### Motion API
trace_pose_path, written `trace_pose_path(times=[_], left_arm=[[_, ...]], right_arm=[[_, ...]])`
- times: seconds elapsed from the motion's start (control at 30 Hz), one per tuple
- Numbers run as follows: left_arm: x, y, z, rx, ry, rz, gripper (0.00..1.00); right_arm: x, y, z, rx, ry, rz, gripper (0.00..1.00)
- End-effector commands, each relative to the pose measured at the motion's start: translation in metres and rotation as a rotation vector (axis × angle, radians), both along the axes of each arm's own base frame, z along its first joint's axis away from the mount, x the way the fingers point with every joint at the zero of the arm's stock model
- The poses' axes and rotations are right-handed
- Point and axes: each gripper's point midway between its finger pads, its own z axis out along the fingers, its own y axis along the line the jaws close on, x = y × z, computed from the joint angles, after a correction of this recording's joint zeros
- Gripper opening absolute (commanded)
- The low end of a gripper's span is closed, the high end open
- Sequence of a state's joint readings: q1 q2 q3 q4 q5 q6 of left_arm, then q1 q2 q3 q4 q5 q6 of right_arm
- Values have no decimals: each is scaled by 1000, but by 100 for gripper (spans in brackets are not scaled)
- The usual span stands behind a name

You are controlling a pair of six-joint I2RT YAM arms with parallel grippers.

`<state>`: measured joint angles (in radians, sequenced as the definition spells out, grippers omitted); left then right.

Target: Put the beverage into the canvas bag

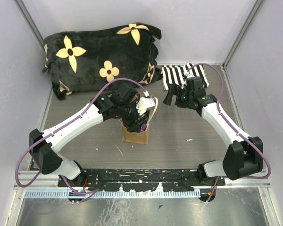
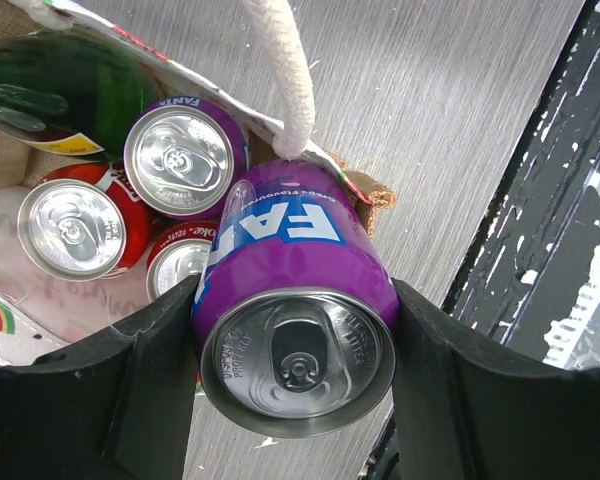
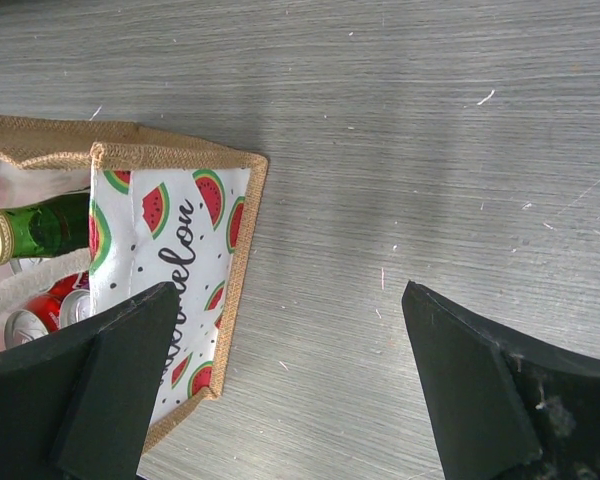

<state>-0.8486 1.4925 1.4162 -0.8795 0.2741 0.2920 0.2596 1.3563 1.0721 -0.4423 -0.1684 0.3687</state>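
The tan canvas bag (image 1: 134,135) with cream handles stands upright mid-table. My left gripper (image 1: 140,123) is right above its opening, shut on a purple Fanta can (image 2: 295,300). The left wrist view has the gripper (image 2: 295,372) clamping the can by its sides, top end toward the camera, over the bag's near rim (image 2: 372,196) and beside a cream handle (image 2: 280,70). Inside the bag are another purple can (image 2: 185,158), red cans (image 2: 75,228) and a green bottle (image 2: 70,95). My right gripper (image 1: 172,98) is open and empty, right of the bag (image 3: 170,250).
A black flowered blanket (image 1: 101,56) lies at the back left. A black-and-white striped cloth (image 1: 177,75) lies at the back behind the right gripper. Walls enclose the table on three sides. Bare table (image 3: 410,150) lies right of the bag.
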Motion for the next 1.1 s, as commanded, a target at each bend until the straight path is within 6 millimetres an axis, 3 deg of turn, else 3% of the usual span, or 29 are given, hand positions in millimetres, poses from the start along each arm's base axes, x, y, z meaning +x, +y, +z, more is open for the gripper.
trace_pose_path(times=[0.0, 0.93, 1.07], left_arm=[[-11, -8, -8, -3, 26, -62, 0], [-9, -16, -70, 87, 93, -78, 0], [-10, -15, -69, 87, 102, -74, 0]], right_arm=[[3, -2, 20, 4, -70, 2, 100], [4, -2, 13, 4, -49, 9, 100], [5, -2, 14, 2, -50, 11, 100]])
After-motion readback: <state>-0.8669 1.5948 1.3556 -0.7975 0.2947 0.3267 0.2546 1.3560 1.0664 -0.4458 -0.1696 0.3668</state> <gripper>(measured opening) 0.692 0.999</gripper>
